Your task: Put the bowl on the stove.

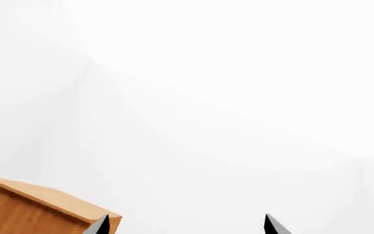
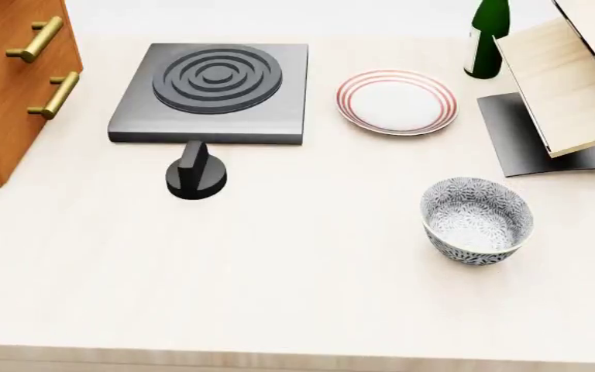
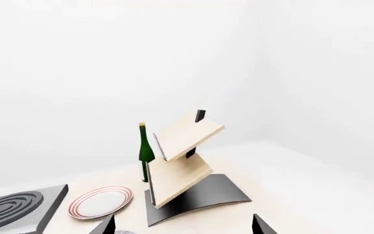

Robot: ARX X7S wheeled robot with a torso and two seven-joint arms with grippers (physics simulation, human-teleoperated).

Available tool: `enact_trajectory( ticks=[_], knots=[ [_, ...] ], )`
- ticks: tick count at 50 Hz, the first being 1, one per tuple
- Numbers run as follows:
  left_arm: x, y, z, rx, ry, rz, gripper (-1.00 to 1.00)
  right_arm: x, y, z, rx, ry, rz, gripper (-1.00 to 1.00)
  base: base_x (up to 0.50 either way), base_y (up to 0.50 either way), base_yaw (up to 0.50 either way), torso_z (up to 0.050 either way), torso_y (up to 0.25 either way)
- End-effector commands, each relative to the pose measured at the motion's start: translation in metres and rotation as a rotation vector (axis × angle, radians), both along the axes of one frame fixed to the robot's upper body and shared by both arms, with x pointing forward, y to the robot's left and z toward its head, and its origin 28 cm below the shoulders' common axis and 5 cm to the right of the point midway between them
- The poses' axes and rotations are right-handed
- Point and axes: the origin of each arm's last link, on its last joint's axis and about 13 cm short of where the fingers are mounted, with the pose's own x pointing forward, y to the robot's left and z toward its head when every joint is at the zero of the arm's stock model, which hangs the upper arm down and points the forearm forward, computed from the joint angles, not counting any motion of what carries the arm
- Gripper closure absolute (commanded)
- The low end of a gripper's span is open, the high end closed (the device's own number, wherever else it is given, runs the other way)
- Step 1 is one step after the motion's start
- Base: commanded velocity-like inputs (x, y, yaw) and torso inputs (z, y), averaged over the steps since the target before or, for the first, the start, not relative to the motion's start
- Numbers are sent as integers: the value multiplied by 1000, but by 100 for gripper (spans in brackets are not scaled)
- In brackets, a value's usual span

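The speckled bowl [image 2: 477, 220] stands upright on the pale counter at the right front in the head view. A sliver of its rim [image 3: 123, 232] shows in the right wrist view by one fingertip. The dark-grey stove [image 2: 213, 91] with its ringed burner lies at the back left, well apart from the bowl; it also shows in the right wrist view [image 3: 15, 208]. Neither arm shows in the head view. My left gripper [image 1: 187, 225] is open and empty, facing a white wall. My right gripper [image 3: 183, 225] is open and empty, above the counter near the bowl.
A black round knob [image 2: 196, 173] stands just in front of the stove. A white plate with red rings [image 2: 397, 101] lies right of the stove. A green bottle [image 2: 486, 39] and a tilted wooden rack on a dark base [image 2: 566, 77] stand at the back right. A wooden drawer cabinet [image 2: 8, 85] is at the left.
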Motion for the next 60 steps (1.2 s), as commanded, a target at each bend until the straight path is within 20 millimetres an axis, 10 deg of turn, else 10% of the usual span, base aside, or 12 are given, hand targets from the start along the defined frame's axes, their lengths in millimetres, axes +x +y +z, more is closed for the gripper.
enact_trajectory(
  ticks=[1,60],
  knots=[
    [-11,2,18,-11,-89,-4,-100,-44,-16,23,-49,-37,-32,-100,0,0,0,0,0],
    [-9,1,14,29,-84,9,-100,-30,-9,-10,-89,50,-41,-100,0,259,0,0,0]
  ],
)
